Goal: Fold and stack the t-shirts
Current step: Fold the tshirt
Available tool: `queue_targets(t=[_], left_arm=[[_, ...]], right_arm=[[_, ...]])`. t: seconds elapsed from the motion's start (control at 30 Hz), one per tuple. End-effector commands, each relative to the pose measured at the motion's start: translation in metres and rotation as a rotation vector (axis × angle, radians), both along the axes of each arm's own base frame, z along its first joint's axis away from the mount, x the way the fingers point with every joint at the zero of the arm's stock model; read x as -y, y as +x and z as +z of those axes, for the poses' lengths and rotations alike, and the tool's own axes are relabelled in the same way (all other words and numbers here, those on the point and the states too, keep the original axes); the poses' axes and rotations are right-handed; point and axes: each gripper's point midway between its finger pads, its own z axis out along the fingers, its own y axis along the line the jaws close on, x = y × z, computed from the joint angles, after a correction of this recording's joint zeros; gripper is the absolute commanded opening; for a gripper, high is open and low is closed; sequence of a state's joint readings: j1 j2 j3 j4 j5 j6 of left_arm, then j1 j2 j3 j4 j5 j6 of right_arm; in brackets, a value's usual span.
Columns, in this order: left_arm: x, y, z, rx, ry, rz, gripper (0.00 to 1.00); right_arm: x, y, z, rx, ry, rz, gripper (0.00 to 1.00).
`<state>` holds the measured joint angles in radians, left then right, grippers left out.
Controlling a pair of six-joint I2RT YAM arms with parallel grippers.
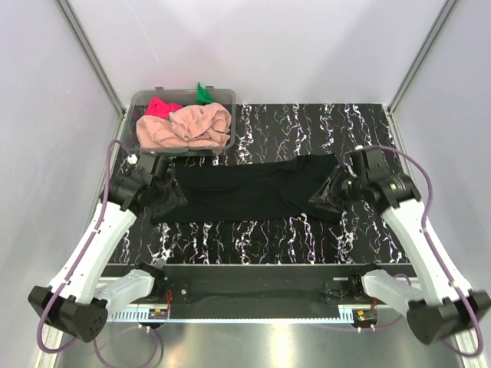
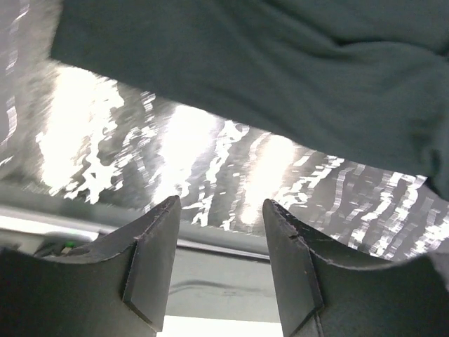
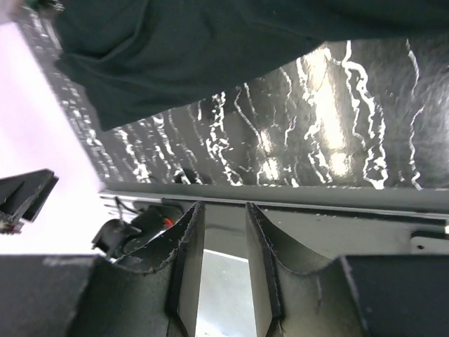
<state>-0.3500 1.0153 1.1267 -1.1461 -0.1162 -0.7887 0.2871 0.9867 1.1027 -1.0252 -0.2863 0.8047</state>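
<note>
The large black t-shirt (image 1: 245,188) lies spread flat across the middle of the black marbled table. My left gripper (image 1: 159,186) is at its left end and my right gripper (image 1: 328,192) at its right end. In the left wrist view the gripper (image 2: 221,210) is open and empty, with the black shirt (image 2: 280,70) beyond its tips. In the right wrist view the gripper (image 3: 224,210) is open by a narrow gap and empty, with the shirt (image 3: 175,49) beyond it. The peach-pink shirt (image 1: 188,126), the bright pink-red shirt (image 1: 159,107) and the green shirt (image 1: 203,93) lie crumpled in the tub.
The clear plastic tub (image 1: 227,94) stands at the back left corner of the table. Bare marbled tabletop (image 1: 307,238) lies between the black shirt and the front rail. White walls close in the sides and back.
</note>
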Motion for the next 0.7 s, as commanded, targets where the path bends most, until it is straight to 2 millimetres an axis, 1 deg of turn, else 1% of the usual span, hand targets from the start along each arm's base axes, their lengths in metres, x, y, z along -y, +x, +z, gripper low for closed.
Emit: queue_targets(t=[0.0, 0.03, 0.07, 0.1, 0.13, 0.17, 0.2, 0.27, 0.3, 0.33, 0.37, 0.4, 0.43, 0.47, 0.5, 0.53, 0.57, 0.6, 0.63, 0.67], left_arm=[[-0.022, -0.003, -0.002, -0.019, 0.073, 0.104, 0.56], [-0.021, -0.003, -0.007, -0.044, 0.063, 0.114, 0.57], [-0.015, -0.003, -0.015, -0.092, 0.046, 0.101, 0.56], [-0.013, -0.002, -0.021, -0.115, 0.046, 0.097, 0.56], [-0.015, -0.001, -0.024, -0.122, 0.067, 0.099, 0.56], [-0.017, 0.001, -0.029, -0.129, 0.086, 0.096, 0.56], [-0.018, 0.005, -0.031, -0.115, 0.095, 0.091, 0.56], [-0.021, 0.005, -0.04, -0.131, 0.114, 0.067, 0.56], [-0.021, 0.009, -0.044, -0.145, 0.109, 0.063, 0.56], [-0.018, 0.008, -0.049, -0.16, 0.106, 0.03, 0.56], [-0.019, 0.011, -0.052, -0.166, 0.116, 0.028, 0.56], [-0.02, 0.014, -0.058, -0.179, 0.135, 0.029, 0.56], [-0.023, 0.015, -0.061, -0.182, 0.152, 0.029, 0.57], [-0.025, 0.015, -0.066, -0.198, 0.157, 0.03, 0.57], [-0.026, 0.019, -0.07, -0.199, 0.149, 0.039, 0.57], [-0.027, 0.021, -0.076, -0.225, 0.152, 0.037, 0.57], [-0.027, 0.025, -0.078, -0.233, 0.15, 0.04, 0.57], [-0.027, 0.031, -0.08, -0.23, 0.149, 0.038, 0.57], [-0.026, 0.034, -0.086, -0.258, 0.159, 0.026, 0.57], [-0.025, 0.038, -0.086, -0.256, 0.158, 0.02, 0.57]], right_arm=[[0.004, 0.022, 0.006, -0.006, -0.091, 0.062, 0.36], [0.001, 0.03, 0.013, 0.004, -0.092, 0.07, 0.36], [-0.001, 0.036, 0.014, -0.002, -0.094, 0.079, 0.36], [-0.004, 0.046, 0.009, -0.018, -0.103, 0.091, 0.35], [-0.002, 0.054, 0.012, -0.004, -0.125, 0.088, 0.34], [0.002, 0.06, 0.009, -0.006, -0.161, 0.087, 0.34], [0.013, 0.068, -0.002, -0.048, -0.243, 0.065, 0.36], [0.026, 0.069, -0.019, -0.137, -0.337, 0.055, 0.38], [0.025, 0.066, -0.032, -0.219, -0.347, 0.064, 0.37], [0.019, 0.066, -0.036, -0.236, -0.315, 0.058, 0.37], [0.016, 0.069, -0.04, -0.241, -0.289, 0.037, 0.37], [0.01, 0.074, -0.044, -0.208, -0.251, 0.02, 0.37], [0.007, 0.079, -0.046, -0.201, -0.223, -0.028, 0.37], [0.007, 0.082, -0.048, -0.192, -0.217, -0.049, 0.38], [0.009, 0.088, -0.06, -0.209, -0.238, -0.066, 0.38], [0.01, 0.09, -0.066, -0.23, -0.253, -0.055, 0.38], [0.011, 0.092, -0.074, -0.254, -0.271, -0.033, 0.38], [0.012, 0.096, -0.088, -0.295, -0.31, 0.0, 0.36], [0.015, 0.1, -0.093, -0.3, -0.34, 0.004, 0.33], [0.018, 0.106, -0.095, -0.287, -0.363, 0.007, 0.34]])
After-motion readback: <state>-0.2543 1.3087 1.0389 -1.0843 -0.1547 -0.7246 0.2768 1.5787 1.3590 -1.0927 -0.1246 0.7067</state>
